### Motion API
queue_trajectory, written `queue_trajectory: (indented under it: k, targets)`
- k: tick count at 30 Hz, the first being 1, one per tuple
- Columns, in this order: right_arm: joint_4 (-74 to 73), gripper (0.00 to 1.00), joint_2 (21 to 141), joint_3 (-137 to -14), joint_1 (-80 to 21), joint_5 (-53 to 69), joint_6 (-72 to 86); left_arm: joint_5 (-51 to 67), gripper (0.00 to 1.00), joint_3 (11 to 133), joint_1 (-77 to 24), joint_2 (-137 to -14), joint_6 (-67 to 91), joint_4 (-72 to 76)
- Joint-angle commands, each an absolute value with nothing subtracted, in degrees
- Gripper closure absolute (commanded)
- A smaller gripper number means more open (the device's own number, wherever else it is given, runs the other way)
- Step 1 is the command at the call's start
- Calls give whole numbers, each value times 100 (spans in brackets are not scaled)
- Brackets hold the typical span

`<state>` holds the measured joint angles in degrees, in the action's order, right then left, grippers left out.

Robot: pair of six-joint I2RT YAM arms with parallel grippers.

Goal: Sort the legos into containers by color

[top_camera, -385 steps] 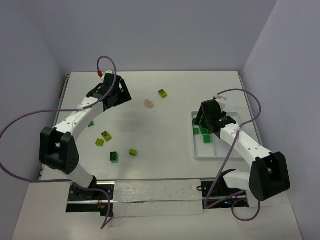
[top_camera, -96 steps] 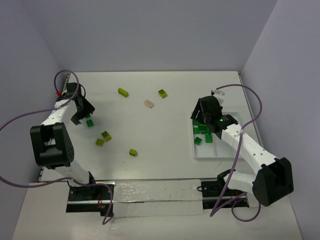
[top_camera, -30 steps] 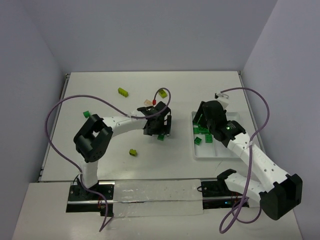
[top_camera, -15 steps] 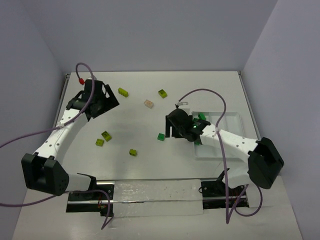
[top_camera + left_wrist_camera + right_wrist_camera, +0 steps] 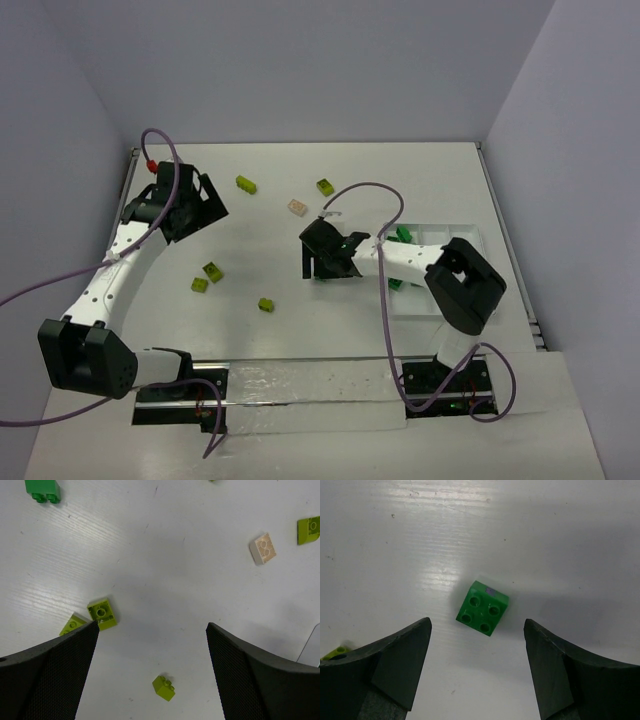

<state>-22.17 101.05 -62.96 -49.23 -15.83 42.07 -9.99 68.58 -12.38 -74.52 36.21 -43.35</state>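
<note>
The right end effector point(image 5: 476, 629) is spread wide over 1 dark green lego point(image 5: 482, 608) that lies flat on the desk point(image 5: 400, 180) in the middle, left of the white tray point(image 5: 462, 234), not touching it, and the left end effector point(image 5: 151, 626) hangs at the far left, spread wide too, with nothing in it.

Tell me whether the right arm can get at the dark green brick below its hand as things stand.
Probably yes. The right hand hangs open directly over the dark green brick, which lies studs up on the table; nothing sits between the fingers and it.
</note>
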Motion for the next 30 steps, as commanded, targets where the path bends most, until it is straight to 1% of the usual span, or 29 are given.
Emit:
queue_trajectory:
  k: [1, 5, 7, 8, 9, 11, 16, 24, 27, 30]
  targets:
    - [-2146, 28, 10393, -6664, -4994, -1788, 4516, -881, 4, 6805, -1208, -7423, 3482, -4281]
    - [-2144, 42, 10572, -6749, -5036, -1866, 4531, -866, 4, 6728, -1209, -7436, 3441, -4206]
    - [-2143, 53, 10608, -6762, -5045, -1905, 4551, -832, 4, 6682, -1208, -7423, 3457, -4112]
    - [-2127, 57, 10606, -6739, -5045, -1890, 4566, -774, 4, 6647, -1213, -7420, 3463, -4039]
    - [-2128, 58, 10591, -6725, -5047, -1894, 4585, -764, 4, 6660, -1212, -7430, 3465, -4027]
    - [-2136, 70, 10530, -6672, -5062, -1924, 4631, -695, 4, 6705, -1204, -7453, 3480, -4034]
    - [-2164, 80, 10473, -6670, -5054, -1892, 4685, -703, 4, 6681, -1195, -7375, 3436, -4000]
    - [-2582, 78, 9504, -6470, -4984, -2617, 4615, -729, 4, 6908, -1195, -7479, 3401, -3991]
    - [-2700, 78, 8837, -6251, -4743, -2862, 4568, -762, 4, 6878, -1195, -7506, 3401, -3968]
    - [-2778, 77, 8130, -5836, -4223, -2983, 4479, -758, 4, 6804, -1195, -7511, 3393, -3931]
